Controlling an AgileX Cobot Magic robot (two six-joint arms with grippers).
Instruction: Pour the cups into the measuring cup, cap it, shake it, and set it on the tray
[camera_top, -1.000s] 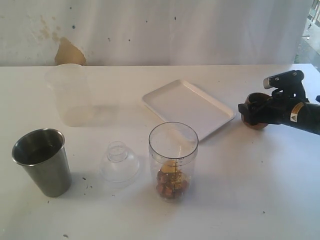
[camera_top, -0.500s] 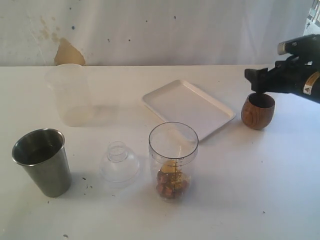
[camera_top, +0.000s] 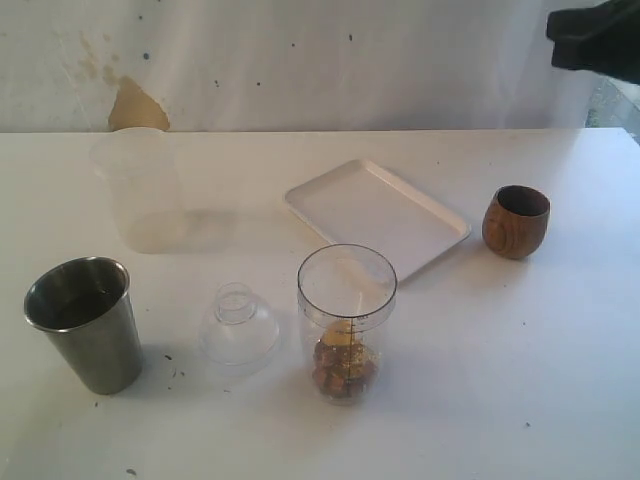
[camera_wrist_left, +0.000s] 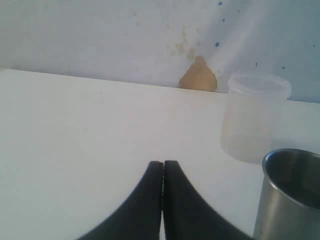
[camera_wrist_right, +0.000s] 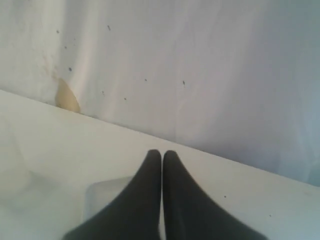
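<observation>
Brown and rounded, the wooden cup (camera_top: 516, 221) stands upright on the white worktop (camera_top: 520, 380), just right of the tray (camera_top: 377, 215) and not touching it. The measuring cup (camera_top: 347, 320) stands uncapped toward the front, just before the tray's near corner, with brown and yellowish pieces at its bottom. A clear dome (camera_top: 238, 325) lies beside it on the left, and the tumbler (camera_top: 85, 322) stands further left. The frosted cup (camera_top: 140, 188) stands behind those, near the wall (camera_top: 330, 60).

The right claw (camera_wrist_right: 162, 152) has its fingers pressed together on nothing and is held well above the worktop. In the exterior view only a dark part of its arm (camera_top: 595, 35) shows, in the top right corner. The left claw (camera_wrist_left: 163, 162) is likewise closed and empty, with the tumbler near it and the frosted cup beyond.
</observation>
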